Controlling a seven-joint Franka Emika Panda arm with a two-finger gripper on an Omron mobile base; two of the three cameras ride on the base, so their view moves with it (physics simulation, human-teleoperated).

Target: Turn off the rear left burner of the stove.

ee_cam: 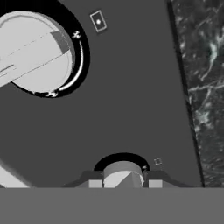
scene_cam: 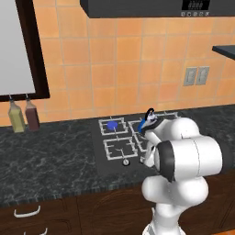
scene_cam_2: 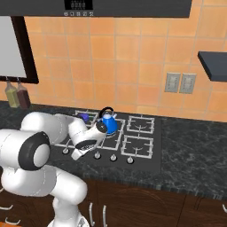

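The rear left burner (scene_cam: 112,125) sits at the back left of the stove (scene_cam: 103,160), its centre a bright blue disc, so it looks lit. In the hand view the gripper (ee_cam: 123,183) stands directly over a small silver knob (ee_cam: 122,173), one fingertip on each side, narrowly parted; whether they press it I cannot tell. A second knob (ee_cam: 36,57) lies up and left, its ridge slanted. The right base view shows the blue kettle (scene_cam_2: 109,122) just behind the wrist
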